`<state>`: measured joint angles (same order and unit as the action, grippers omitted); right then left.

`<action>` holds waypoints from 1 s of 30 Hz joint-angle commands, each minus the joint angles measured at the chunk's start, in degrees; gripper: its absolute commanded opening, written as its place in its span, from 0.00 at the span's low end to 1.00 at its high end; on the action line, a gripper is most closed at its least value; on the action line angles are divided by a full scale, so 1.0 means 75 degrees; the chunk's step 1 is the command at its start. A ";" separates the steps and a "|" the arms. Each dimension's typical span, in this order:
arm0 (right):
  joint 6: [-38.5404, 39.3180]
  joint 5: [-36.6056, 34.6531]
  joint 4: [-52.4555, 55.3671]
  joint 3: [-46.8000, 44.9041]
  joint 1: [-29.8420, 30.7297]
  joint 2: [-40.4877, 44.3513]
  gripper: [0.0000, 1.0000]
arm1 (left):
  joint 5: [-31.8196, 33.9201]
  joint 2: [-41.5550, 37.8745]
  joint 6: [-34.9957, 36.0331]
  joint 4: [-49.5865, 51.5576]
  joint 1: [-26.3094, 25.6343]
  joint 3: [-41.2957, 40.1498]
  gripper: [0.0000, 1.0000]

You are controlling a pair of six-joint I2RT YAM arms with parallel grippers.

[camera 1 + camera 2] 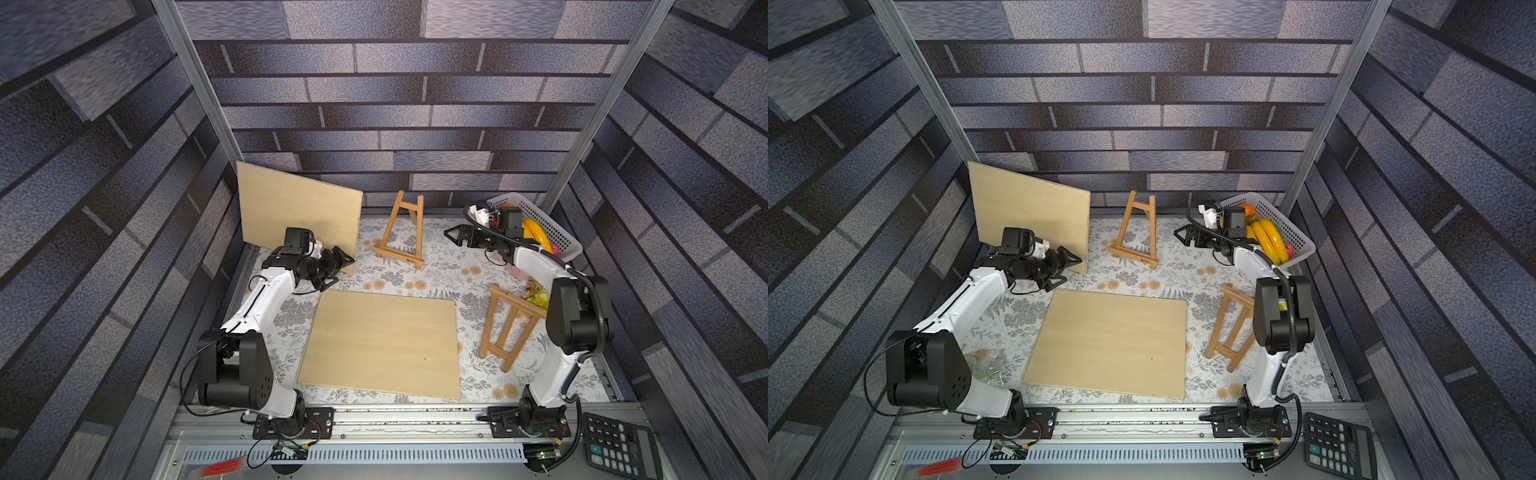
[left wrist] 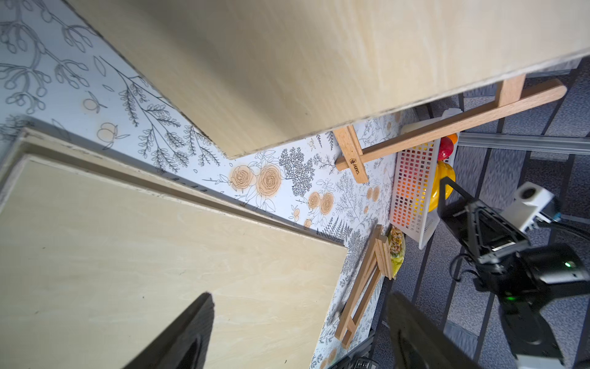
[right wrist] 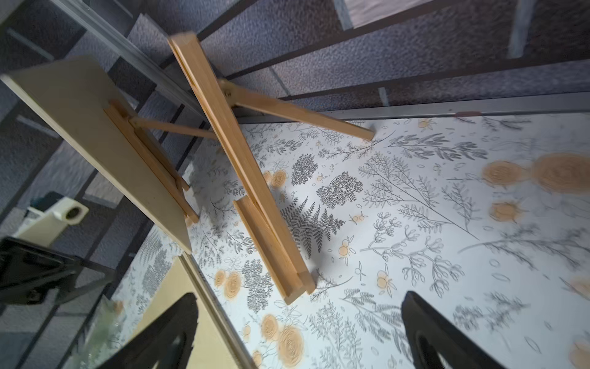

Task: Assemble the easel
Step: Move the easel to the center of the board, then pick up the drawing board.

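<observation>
Tabletop seen from above, with six o'clock nearest the viewer. At five o'clock a black calculator [image 1: 619,446] sits on the metal front edge. In the centre of the flowered tablecloth [image 1: 457,266] a pale plywood board [image 1: 382,345] lies flat. At three o'clock, just beside that board, a folded easel [image 1: 509,328] of light wood lies flat on the cloth, partly hidden by the right arm's elbow.

At ten o'clock the left gripper [image 1: 343,270] hovers close to the lower corner of an upright board [image 1: 299,208] that leans back. Whether it touches the board cannot be told. Its jaws are apart with nothing between them. The right wrist view shows this board resting on a small support easel [image 3: 150,166] behind it.

At twelve o'clock, near the back wall, the standing easel [image 1: 401,232] is upright on the cloth with its back leg spread out, clear of both grippers. At one o'clock the right gripper [image 1: 451,237] points toward it from nearby, its jaws wide apart and empty. Behind that gripper, at two o'clock, a tilted white basket [image 1: 544,226] holds bananas [image 1: 1266,243] and other fruit.
</observation>
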<state>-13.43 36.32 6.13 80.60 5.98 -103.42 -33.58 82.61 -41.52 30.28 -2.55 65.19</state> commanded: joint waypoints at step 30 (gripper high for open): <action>-0.2678 -0.2063 0.6316 -0.4112 0.2071 0.3404 1.00 | 0.3184 0.0503 0.2434 0.3341 0.0255 -0.0849 1.00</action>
<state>-28.80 23.40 56.84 51.48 19.77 -78.87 -11.38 85.36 -26.63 56.77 -1.28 59.90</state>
